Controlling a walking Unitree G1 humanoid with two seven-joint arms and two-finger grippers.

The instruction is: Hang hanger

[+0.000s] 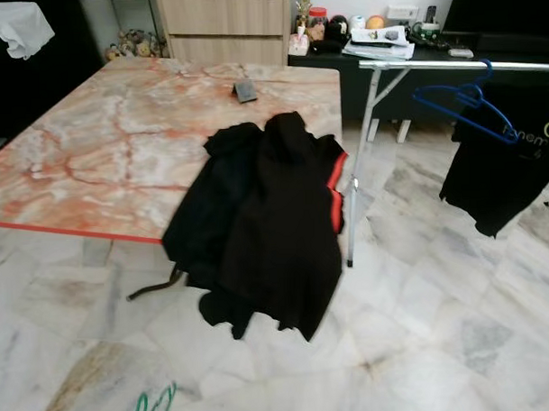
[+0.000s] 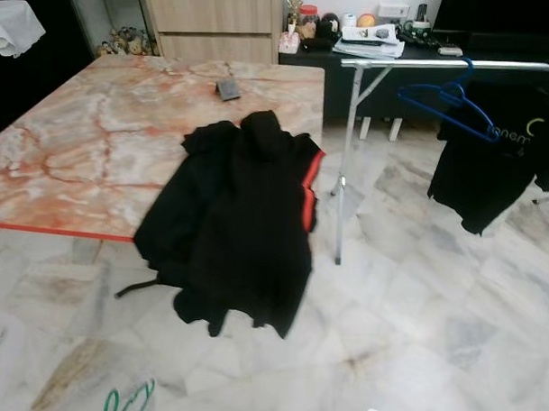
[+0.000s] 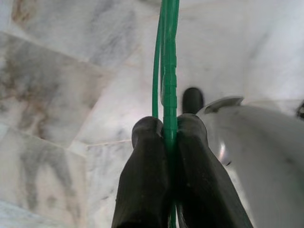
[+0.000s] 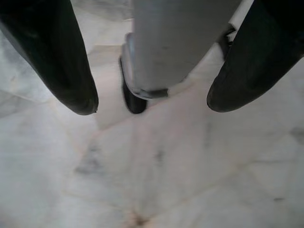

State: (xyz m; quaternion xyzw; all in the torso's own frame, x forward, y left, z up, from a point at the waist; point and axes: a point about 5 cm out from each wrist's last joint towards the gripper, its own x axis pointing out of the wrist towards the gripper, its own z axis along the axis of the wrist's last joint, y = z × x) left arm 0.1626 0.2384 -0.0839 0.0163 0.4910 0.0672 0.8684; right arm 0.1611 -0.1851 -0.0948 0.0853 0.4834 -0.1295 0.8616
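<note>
My head camera looks down on a marble-patterned table (image 1: 101,157), my landmark here, standing on a pale marble floor (image 1: 441,326). A heap of black garments (image 1: 266,224) drapes over the table's near right corner and hangs toward the floor, a red edge showing on its right side. To the right of the table stands a metal clothes rack (image 1: 450,64); a blue hanger (image 1: 465,104) hangs on its rail beside a black T-shirt (image 1: 503,170). Behind the table are a wooden drawer unit (image 1: 223,22) and a dark, cluttered side counter (image 1: 404,39). A small dark object (image 1: 245,91) lies at the table's far edge. The green hanger (image 3: 167,57) is held low over the floor in front of the table, pinched between the closed fingers of my left gripper (image 3: 170,130). My right gripper (image 4: 152,104) has its fingers spread wide with nothing between them, pointing down at the floor.
</note>
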